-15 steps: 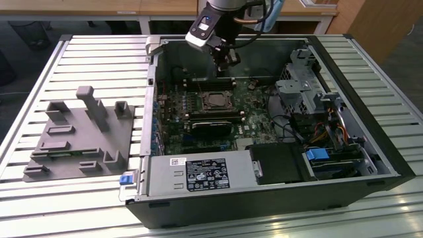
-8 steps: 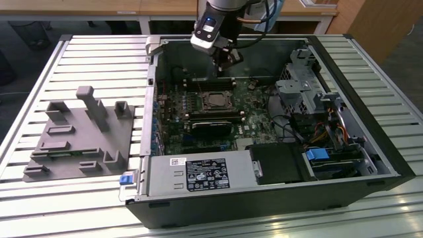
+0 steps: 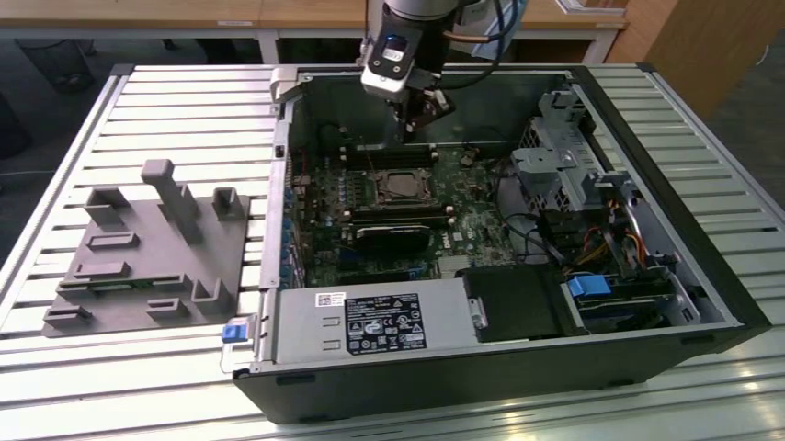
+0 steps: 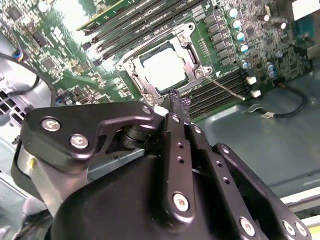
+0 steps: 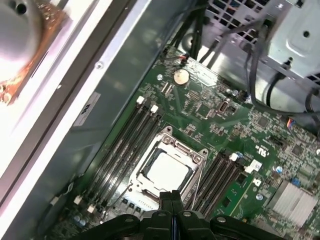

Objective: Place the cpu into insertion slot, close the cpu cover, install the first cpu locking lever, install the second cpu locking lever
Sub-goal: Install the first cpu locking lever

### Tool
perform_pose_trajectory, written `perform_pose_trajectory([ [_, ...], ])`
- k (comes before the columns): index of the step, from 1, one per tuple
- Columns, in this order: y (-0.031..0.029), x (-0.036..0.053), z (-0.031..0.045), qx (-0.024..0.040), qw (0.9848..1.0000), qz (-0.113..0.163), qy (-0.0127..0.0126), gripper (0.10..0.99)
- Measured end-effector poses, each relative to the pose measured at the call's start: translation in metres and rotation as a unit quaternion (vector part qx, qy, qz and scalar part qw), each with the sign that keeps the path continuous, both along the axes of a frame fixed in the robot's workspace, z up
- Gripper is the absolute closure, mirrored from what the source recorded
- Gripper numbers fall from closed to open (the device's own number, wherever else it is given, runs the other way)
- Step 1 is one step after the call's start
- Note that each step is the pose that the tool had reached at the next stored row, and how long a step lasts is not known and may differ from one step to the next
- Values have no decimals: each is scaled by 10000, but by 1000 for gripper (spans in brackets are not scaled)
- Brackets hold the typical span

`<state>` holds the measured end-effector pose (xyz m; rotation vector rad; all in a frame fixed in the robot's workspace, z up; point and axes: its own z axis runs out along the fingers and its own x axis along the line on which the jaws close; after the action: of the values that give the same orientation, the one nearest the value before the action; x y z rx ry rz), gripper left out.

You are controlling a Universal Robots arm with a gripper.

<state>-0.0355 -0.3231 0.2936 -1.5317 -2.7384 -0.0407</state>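
Exterior view: your hand [image 3: 413,129] hangs inside the PC case [image 3: 429,386], just beside the insertion slot [image 3: 399,186].
Second wrist view: cpu [image 4: 165,67] sits in the insertion slot, cpu cover [image 4: 194,54] down over it; one locking lever [image 4: 225,88] sticks out, looks unlatched.
First wrist view: fingers [image 5: 166,206] pressed together, empty. A narrow tip for pushing, I judge.

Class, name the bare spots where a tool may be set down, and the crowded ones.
Bare in the exterior view: table slats above the grey fixture and below it. Crowded: the motherboard and the cabled drive cage inside the case.
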Motion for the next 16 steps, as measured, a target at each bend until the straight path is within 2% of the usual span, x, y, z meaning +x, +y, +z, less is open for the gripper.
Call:
perform_pose_trajectory([
  [4, 0, 0, 0, 0, 9998, 218, 0, 980],
  [7, 0, 0, 0, -1, 9989, 473, 0, 980],
  [10, 0, 0, -2, 0, 9972, 742, 0, 980],
  [13, 0, 0, -2, 0, 9962, 876, 0, 980],
  [16, 0, 0, -2, 0, 9935, 1138, 0, 980],
])
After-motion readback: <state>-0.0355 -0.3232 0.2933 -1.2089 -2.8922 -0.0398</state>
